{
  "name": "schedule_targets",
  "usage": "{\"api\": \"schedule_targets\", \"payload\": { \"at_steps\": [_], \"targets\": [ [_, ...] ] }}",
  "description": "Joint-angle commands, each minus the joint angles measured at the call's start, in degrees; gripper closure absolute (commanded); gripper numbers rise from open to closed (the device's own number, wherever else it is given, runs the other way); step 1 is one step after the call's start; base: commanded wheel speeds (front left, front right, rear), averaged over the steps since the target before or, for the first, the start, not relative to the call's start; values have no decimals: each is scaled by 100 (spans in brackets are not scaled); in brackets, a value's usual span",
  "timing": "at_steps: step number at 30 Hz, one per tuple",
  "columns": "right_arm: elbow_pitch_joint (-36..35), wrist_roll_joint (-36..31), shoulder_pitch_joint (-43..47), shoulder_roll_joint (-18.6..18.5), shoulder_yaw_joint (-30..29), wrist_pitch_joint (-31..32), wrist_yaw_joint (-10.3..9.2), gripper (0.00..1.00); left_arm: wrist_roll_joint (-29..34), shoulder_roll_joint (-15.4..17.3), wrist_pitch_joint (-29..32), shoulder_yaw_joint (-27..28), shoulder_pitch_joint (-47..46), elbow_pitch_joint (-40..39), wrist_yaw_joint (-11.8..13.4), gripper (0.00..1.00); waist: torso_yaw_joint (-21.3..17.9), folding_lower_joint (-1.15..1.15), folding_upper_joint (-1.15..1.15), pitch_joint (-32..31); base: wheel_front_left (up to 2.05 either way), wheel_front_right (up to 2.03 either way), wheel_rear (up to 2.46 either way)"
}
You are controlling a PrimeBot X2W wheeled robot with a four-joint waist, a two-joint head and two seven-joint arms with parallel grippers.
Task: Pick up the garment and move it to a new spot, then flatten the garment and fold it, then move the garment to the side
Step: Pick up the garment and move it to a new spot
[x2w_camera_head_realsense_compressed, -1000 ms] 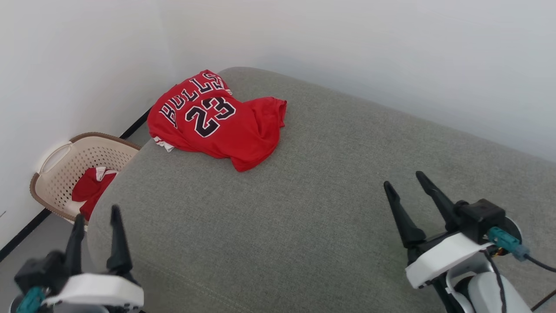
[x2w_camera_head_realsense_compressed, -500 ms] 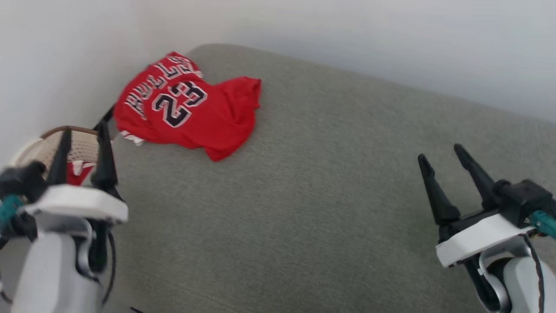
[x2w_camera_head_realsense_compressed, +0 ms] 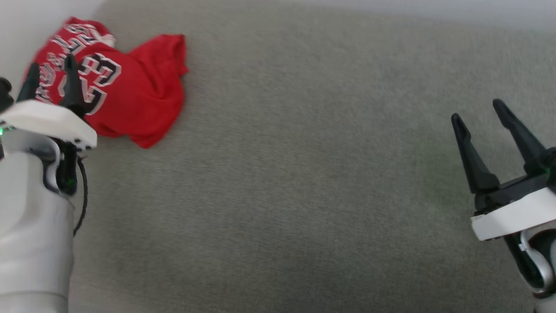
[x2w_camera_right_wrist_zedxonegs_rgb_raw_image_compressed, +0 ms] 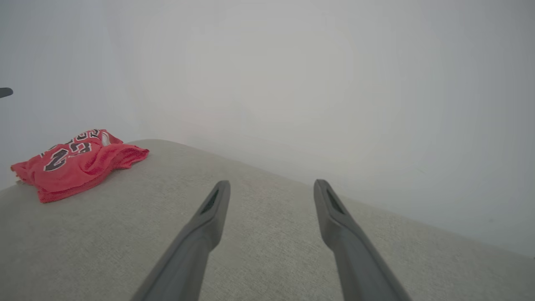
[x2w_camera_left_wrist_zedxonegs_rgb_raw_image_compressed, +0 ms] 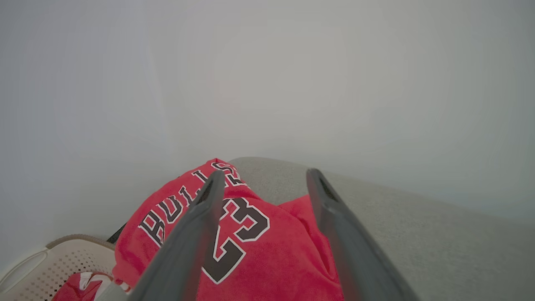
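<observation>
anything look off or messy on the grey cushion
The garment lies crumpled in a heap near the grey cushion's far left corner, its lettering creased and one end bunched up rather than flat. Nothing looks torn or spilled.

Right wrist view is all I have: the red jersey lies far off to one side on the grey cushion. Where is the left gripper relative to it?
Observer: In the head view the left gripper overlaps the jersey, with its tips at the lettering.
Operator: Has it grabbed any cloth?
Observer: No. In the left wrist view its fingers stand well apart with the "23" between them and nothing pinched. I cannot tell whether they touch the fabric.
Operator: Anything past the cushion on that side?
Observer: A pale perforated basket sits below the cushion's end, with a red-and-white cloth wad in it.
</observation>
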Motion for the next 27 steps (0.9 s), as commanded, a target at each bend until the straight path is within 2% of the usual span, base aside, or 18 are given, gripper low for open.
{"api": "schedule_targets", "payload": {
  "at_steps": [1, 8, 13, 16, 22, 26, 27],
  "targets": [
    [-131, 53, -78, -101, -38, 50, -1, 0, 5, 57, 66, -11, -355, 383, 25, 0, -392, 0, 0, 502, 0, 0, 0],
    [-452, 152, -130, -349, -91, 183, 0, 0, 58, 152, 526, -97, -1142, 1518, 211, 0, -642, 0, 0, 998, 0, 0, 0],
    [-670, 200, -140, -477, -92, 281, -1, 0, 6, 179, 1342, -125, -1579, 2424, 505, 0, -770, 0, 0, 1307, 0, 0, 0],
    [-773, 232, -125, -540, -114, 336, -1, 0, -68, 85, 2010, -129, -1718, 2793, 603, 0, -785, 0, 0, 1439, 0, 0, 0],
    [-914, 235, -155, -625, -135, 414, -1, 0, -183, -259, 3232, -226, -1593, 3118, 629, 0, -753, 0, 0, 1627, 0, 0, 0],
    [-955, 235, -194, -639, -142, 457, -1, 0, -248, -395, 3642, -273, -1519, 3195, 573, 0, -717, 0, 0, 1679, 0, 0, 0],
    [-963, 234, -206, -638, -143, 463, -1, 0, -275, -404, 3653, -262, -1519, 3203, 570, 40, -707, 0, 0, 1685, 0, 0, 0]
  ]
}}
